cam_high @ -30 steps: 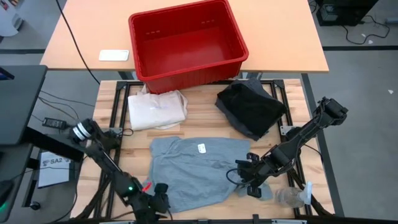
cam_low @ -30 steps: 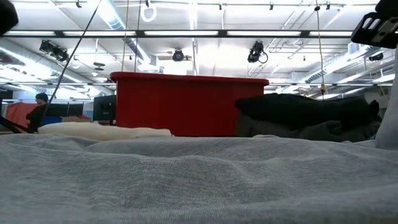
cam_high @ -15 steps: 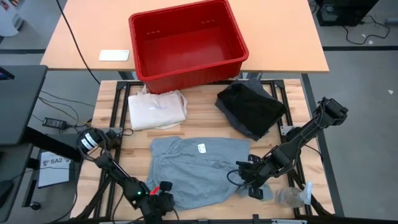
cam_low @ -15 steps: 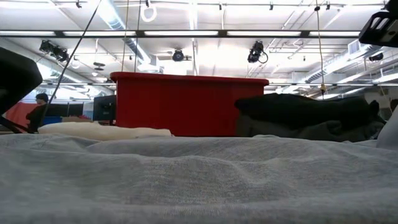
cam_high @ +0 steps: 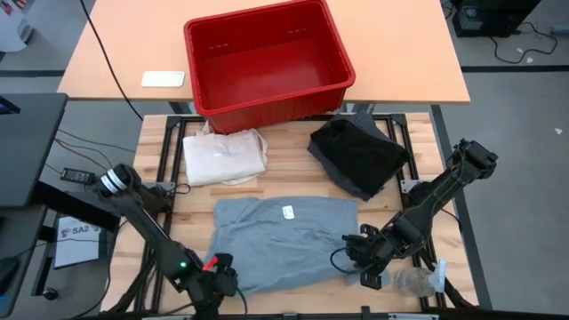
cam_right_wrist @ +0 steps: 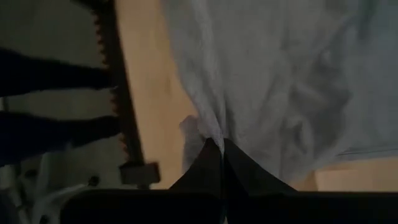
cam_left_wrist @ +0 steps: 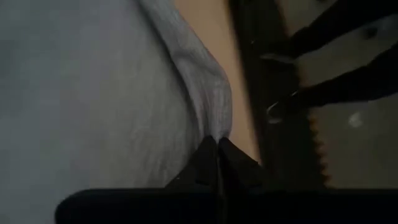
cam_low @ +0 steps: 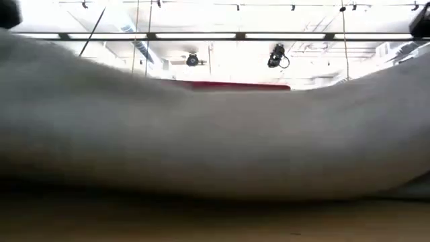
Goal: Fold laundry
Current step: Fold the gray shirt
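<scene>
T-shirt [cam_high: 280, 242] flat at table's near edge | we pinch its 2 near corners: left gripper [cam_high: 216, 271] and right gripper [cam_high: 363, 258] both clamped on hem | soft, light, droops; grip corners.

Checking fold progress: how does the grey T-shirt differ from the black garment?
The grey T-shirt lies spread near the table's front, its corners pinched by the left gripper and right gripper; the black garment sits bunched farther back, untouched. Both rest on the table.
</scene>
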You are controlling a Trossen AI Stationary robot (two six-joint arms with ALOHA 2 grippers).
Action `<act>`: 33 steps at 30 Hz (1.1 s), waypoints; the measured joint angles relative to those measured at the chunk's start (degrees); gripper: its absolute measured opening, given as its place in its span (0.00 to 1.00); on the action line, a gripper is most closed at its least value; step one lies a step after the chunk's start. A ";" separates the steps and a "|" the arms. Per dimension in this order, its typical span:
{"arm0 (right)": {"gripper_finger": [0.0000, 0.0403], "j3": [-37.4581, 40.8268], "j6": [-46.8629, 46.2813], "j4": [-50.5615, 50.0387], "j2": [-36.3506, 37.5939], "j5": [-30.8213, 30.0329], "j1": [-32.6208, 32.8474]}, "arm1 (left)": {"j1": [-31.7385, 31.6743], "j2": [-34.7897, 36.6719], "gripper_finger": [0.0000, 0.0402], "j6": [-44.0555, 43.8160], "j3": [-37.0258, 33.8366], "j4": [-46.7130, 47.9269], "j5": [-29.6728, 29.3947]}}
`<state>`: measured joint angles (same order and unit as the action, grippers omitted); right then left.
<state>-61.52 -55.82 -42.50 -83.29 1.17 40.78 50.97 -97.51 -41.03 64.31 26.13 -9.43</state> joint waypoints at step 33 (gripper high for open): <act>0.01 -1.17 22.01 -20.59 0.11 -9.41 -33.84 | -38.63 13.98 0.03 16.68 -1.98 38.02 0.30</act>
<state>-62.70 -33.82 -63.09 -83.18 -8.25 6.93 12.34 -83.53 -24.34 62.33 64.15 -9.13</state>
